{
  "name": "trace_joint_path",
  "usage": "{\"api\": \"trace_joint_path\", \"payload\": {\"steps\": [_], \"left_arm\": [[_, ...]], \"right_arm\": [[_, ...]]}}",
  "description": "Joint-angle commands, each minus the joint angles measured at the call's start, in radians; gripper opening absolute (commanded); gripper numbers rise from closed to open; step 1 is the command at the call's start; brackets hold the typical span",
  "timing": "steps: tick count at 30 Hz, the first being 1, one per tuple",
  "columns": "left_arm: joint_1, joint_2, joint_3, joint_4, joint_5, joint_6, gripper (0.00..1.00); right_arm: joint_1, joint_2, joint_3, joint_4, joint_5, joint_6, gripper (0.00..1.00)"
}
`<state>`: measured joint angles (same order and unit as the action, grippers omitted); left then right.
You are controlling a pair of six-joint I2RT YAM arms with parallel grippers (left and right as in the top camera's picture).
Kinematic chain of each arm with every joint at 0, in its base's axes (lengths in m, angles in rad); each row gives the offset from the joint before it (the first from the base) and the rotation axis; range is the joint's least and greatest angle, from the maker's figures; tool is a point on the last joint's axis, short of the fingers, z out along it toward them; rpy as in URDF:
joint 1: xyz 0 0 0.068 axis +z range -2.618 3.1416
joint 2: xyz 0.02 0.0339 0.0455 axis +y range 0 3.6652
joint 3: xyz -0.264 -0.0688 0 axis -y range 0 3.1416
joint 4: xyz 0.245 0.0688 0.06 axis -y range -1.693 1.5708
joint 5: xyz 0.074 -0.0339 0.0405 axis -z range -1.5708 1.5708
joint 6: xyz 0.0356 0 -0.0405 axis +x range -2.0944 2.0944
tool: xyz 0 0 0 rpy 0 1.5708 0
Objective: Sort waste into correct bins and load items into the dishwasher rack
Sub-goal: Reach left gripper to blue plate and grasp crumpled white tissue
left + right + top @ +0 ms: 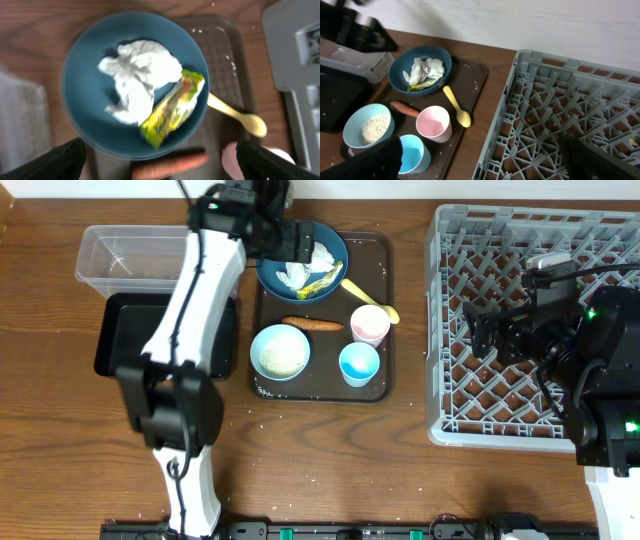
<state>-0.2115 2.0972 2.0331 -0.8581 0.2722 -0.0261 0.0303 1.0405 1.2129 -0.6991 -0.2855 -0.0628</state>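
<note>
The dark blue plate [90, 90] holds crumpled white paper [137, 77] and a yellow-green scrap [172, 112]. My left gripper [160, 165] hovers open just above it, with nothing between its fingers. On the brown serving tray [385, 260] lie the yellow spoon [370, 298] and the carrot stick [312, 323]. Beside them stand the pink cup [369, 325], the blue cup [360, 364] and the light blue bowl [280, 352] with rice [374, 127]. My right gripper [490, 330] hangs open and empty over the grey dishwasher rack [470, 400].
At the left stand the clear tub [125, 255] and, in front of it, the black tray [120, 340], half under my left arm. Loose rice grains dot the serving tray. The rack fills the right side of the table.
</note>
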Motion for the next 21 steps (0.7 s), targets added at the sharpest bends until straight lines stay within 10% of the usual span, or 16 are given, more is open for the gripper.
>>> {"api": "trace_joint_path", "payload": {"steps": [1,21], "left_arm": [[-0.015,0.058,0.023,0.077,0.04,-0.013,0.98],[-0.088,0.316,0.022,0.252,-0.239,-0.124,0.98]], "right_arm": [[-0.004,0.002,0.018,-0.004,-0.018,-0.013,0.99],[-0.004,0.062,0.017,-0.111,-0.018,-0.014,0.99]]}}
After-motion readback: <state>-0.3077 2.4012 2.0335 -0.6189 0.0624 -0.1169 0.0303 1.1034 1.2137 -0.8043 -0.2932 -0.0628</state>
